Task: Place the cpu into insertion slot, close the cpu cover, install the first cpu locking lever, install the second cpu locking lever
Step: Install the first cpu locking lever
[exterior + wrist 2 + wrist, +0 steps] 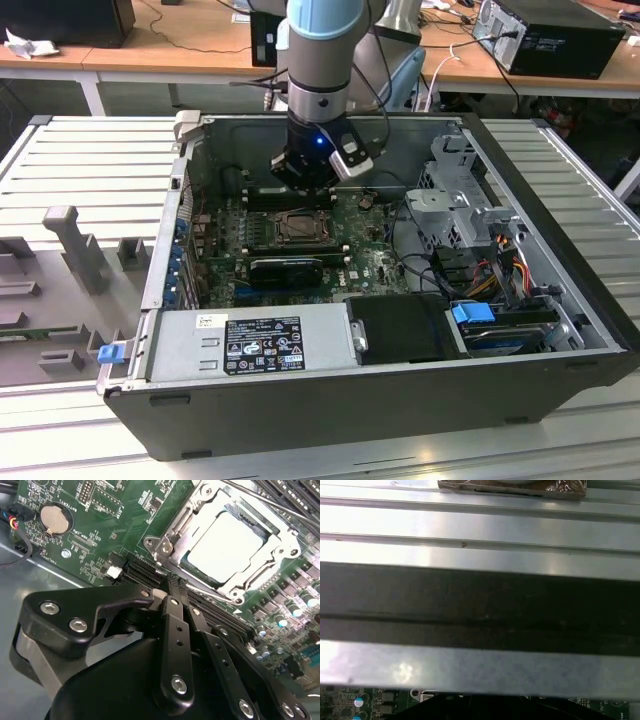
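Gripper (172, 587) fingers pinched together, nothing held, tips just short of the cover (200, 517) edge; chip (225, 545) seated at 1 o'clock.

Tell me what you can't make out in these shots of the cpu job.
- Levers: in the second wrist view the gripper hides the near edge of the cpu cover.
- Insertion slot: pins covered by the cpu.
- Motherboard: in the first wrist view, hidden by the case wall.

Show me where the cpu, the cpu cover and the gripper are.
cpu (226, 544), second wrist view, middle of its silver top.
cpu cover (176, 527), second wrist view, metal frame edge.
gripper (176, 584), second wrist view, at its fingertips.
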Tool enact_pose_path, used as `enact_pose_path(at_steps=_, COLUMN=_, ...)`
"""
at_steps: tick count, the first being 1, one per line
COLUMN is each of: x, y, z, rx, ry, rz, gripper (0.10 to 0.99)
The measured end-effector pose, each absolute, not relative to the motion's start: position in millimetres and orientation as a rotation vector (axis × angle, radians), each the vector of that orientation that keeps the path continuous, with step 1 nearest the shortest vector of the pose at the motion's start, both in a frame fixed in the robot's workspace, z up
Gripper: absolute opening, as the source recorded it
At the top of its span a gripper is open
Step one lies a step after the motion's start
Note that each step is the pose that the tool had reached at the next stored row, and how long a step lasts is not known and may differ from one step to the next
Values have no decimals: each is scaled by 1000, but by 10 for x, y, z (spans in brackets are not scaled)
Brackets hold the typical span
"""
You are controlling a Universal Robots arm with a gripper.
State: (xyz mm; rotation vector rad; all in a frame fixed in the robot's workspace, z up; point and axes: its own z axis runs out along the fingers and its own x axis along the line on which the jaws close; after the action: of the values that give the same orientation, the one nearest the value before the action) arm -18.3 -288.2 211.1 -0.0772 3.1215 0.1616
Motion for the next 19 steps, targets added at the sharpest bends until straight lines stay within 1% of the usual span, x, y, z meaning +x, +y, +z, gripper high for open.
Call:
enact_pose_path(at_steps=8, x=-167, y=-2882, z=2061, rx=-77, ry=3124, rz=126, gripper=106)
enact_pose_path(at_steps=19, x=-159, y=-2882, z=2012, rx=-77, ry=3125, rz=106, gripper=106)
